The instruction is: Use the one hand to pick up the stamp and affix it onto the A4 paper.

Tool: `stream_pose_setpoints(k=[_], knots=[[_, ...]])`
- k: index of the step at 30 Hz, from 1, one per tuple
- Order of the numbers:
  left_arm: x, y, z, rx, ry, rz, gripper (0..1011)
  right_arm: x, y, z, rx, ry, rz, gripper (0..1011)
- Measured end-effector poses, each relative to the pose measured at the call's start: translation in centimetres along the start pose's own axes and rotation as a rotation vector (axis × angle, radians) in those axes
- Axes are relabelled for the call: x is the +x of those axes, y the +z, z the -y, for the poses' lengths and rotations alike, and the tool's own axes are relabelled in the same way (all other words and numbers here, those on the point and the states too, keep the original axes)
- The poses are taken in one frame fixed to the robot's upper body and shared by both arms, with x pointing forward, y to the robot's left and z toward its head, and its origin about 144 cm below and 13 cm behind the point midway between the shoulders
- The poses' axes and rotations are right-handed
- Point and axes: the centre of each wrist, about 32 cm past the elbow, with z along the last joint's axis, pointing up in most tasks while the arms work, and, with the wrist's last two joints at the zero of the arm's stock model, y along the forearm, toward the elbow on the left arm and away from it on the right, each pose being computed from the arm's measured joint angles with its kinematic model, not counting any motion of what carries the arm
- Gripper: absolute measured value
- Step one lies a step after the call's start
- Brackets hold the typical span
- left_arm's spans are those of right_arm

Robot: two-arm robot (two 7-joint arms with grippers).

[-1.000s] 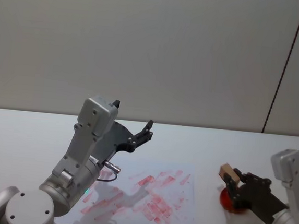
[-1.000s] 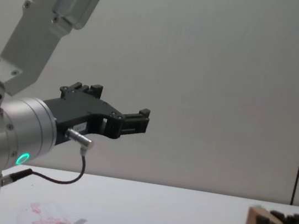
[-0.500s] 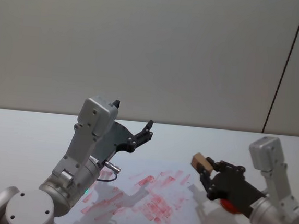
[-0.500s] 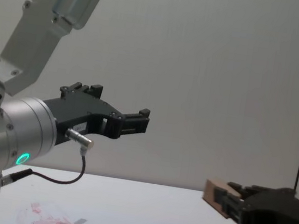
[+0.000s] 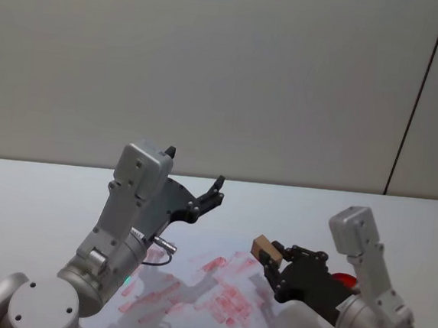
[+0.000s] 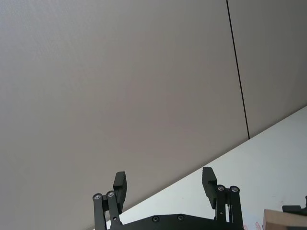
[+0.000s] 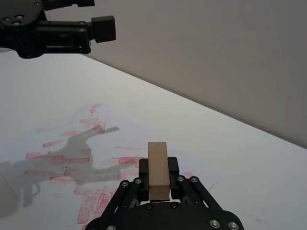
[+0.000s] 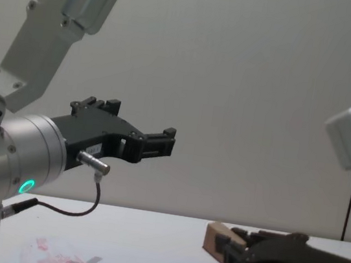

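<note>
Leftward, toward 9 o'clock, the right gripper (image 5: 273, 261) has carried the stamp (image 5: 266, 249) away from the red ink disc (image 5: 345, 279) and in over the A4 paper (image 5: 215, 290); half a second back it was only at the sheet's 3 o'clock edge. Its two black fingers are clenched on the lower part of the wooden block, which sticks out past the fingertips and is held off the sheet, above the paper's 2 o'clock corner. From the chest camera the block hangs above the red smears, not touching them. The disc lies on the white table (image 5: 32, 194) just past the paper's 3 o'clock side, partly hidden behind the right arm. The left gripper (image 5: 194, 171) is raised over the sheet's 11 o'clock corner, fingers spread wide and holding nothing, unchanged from before.
</note>
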Motion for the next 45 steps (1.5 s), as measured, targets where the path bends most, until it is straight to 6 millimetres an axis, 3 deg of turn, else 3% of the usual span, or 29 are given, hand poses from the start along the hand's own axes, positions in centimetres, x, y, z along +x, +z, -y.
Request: stream_pose_setpoints(k=[24, 45], knots=[[0.0, 0.0, 0.0, 0.000, 0.000, 0.000, 1002, -1.2, -2.5, -2.4, -0.081, -0.011, -0.016, 216], [0.0, 0.0, 0.0, 0.000, 0.000, 0.000, 1002, -1.1, -2.8, -3.2, -0.133, -0.004, -0.010, 216]])
